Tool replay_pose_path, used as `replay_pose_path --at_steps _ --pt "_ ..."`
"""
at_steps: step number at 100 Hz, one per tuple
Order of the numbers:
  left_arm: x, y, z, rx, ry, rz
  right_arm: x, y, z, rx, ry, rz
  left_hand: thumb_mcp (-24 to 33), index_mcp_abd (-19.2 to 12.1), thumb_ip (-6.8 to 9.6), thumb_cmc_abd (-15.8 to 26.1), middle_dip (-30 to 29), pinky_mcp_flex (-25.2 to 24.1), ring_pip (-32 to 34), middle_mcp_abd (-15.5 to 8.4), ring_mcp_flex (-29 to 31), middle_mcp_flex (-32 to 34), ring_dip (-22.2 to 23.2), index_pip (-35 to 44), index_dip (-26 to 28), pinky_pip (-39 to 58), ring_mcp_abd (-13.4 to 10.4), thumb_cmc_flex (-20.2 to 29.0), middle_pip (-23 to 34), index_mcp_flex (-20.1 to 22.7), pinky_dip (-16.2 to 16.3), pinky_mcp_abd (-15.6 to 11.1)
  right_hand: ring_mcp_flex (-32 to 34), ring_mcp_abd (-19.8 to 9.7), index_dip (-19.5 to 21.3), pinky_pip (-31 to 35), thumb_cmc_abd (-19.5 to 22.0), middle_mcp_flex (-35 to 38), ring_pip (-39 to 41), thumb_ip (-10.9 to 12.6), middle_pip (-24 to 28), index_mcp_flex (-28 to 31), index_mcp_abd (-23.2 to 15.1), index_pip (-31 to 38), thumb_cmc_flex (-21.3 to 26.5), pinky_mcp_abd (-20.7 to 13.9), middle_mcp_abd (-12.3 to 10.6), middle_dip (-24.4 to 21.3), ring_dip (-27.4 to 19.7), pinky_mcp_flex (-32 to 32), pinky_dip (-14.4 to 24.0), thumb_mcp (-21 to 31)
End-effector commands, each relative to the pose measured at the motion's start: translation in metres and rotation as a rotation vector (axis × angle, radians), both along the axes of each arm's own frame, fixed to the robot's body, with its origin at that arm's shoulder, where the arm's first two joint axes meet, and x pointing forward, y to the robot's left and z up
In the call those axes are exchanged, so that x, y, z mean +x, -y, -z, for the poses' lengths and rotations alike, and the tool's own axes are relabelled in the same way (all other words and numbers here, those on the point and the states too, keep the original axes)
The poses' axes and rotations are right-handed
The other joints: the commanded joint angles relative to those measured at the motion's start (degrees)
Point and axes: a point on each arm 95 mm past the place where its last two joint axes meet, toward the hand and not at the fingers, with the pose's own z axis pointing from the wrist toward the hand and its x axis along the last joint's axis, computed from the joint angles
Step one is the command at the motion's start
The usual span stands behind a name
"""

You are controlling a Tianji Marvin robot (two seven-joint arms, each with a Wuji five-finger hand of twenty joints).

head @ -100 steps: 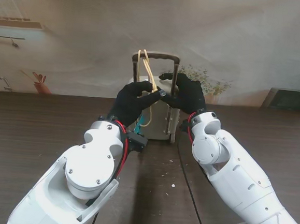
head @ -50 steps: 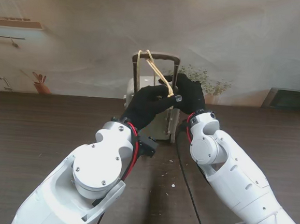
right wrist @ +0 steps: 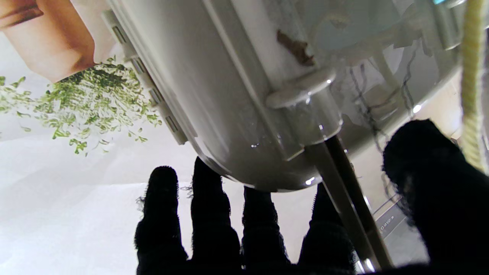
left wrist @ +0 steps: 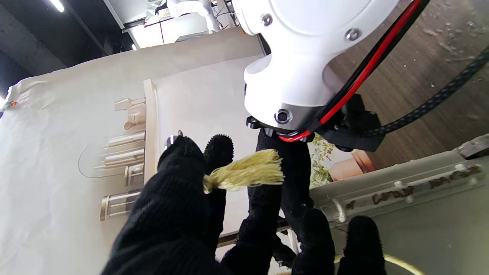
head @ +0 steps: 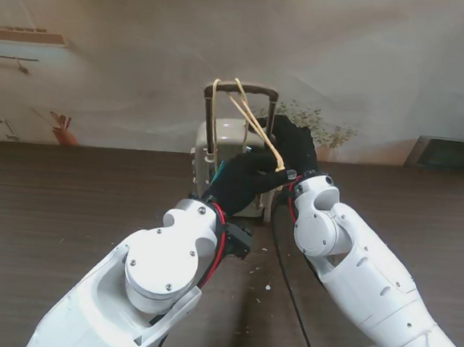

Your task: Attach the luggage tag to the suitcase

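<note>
Over the suitcase (head: 221, 153) handle, left fingers (left wrist: 183, 179) pinch the cord (head: 256, 123); right fingers (right wrist: 206, 214) seemingly spread

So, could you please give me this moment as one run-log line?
left hand: pinching cord end | cord: looped over suitcase handle | right hand: on suitcase, fingers spread | tag: partly visible

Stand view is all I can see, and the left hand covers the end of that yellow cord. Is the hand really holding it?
Observer: Yes. In the left wrist view the left hand pinches the cord just short of its frayed end, which sticks out as a tuft.
Operator: And the right hand behind it, is it gripping anything?
Observer: Seemingly not. The right wrist view shows the right hand with fingers straight and spread beside the suitcase, close to a handle post.
</note>
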Motion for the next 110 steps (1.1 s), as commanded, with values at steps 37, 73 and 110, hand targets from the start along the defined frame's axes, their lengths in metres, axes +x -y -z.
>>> replay_pose_path --at_steps 37,73,110 --pt "-0.018 -0.009 0.032 0.028 -0.103 0.018 0.0 0.001 0.011 -0.023 -0.046 -0.004 -0.37 -5.47 0.7 2.2 2.11 0.95 3.54 -0.96 0.44 0.95 0.21 4.21 4.25 0.79 1.08 3.86 1.49 -0.12 2.02 1.39 1.59 -0.95 1.77 1.28 -0.15 6.21 -0.02 1.57 2.68 6.7 0.12 2.2 0.22 -0.98 0.38 0.71 -0.19 0.27 -0.86 2.74" --pt "-0.018 -0.013 0.053 0.089 -0.165 0.039 0.001 0.0 0.011 -0.023 -0.054 -0.003 -0.12 -3.98 0.63 2.33 2.91 1.64 5.06 -1.35 0.46 1.36 0.27 5.25 8.05 1.39 1.36 4.73 2.72 -0.37 3.03 1.04 1.95 -1.11 1.81 1.73 -0.06 7.09 0.06 1.58 2.51 7.39 0.5 1.92 0.17 -1.01 0.35 0.73 -0.23 0.54 -1.29 2.73" --pt "-0.017 -0.015 0.072 0.145 -0.231 0.064 0.002 0.0 0.013 -0.019 -0.066 0.006 -0.19 -3.88 0.58 2.42 3.03 1.62 5.43 -1.45 0.33 1.13 0.12 4.64 8.6 1.33 1.33 4.81 2.75 -0.43 3.3 0.7 2.09 -1.02 1.86 2.09 0.27 7.47 0.05 1.63 2.34 7.77 0.7 1.78 0.12 -1.06 0.42 0.74 -0.26 0.68 -1.68 2.79"
